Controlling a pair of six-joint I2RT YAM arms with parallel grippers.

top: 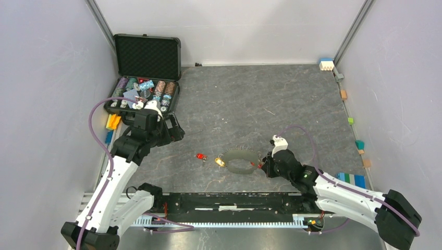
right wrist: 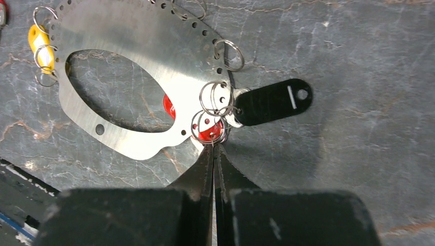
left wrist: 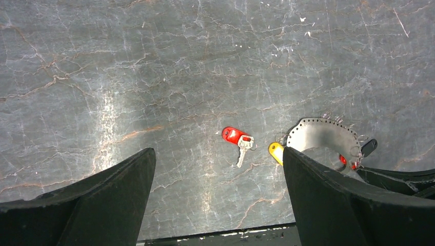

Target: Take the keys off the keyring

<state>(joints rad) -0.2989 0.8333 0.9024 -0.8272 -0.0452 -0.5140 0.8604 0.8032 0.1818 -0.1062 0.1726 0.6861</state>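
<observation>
The perforated, brushed-metal keyring (right wrist: 138,31) is touched at its rim by the right gripper (right wrist: 213,148), closed, hold indiscernible. The left gripper (left wrist: 218,154) is spread wide, empty.

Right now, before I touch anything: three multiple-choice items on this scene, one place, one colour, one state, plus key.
1. Where is the loose red key? A) on the table, apart from the keyring; B) hooked on the keyring; C) held in the left jaws.
2. What colour is the key head at the keyring's end farthest from the black key? A) green; B) yellow; C) blue.
3. How do the left jaws stand? A) shut on a key; B) shut on the keyring; C) open, holding nothing.
Key: 1A, it lies alone on bare table; 2B, the yellow key hangs in rings there; 3C, both fingers stand wide apart.
</observation>
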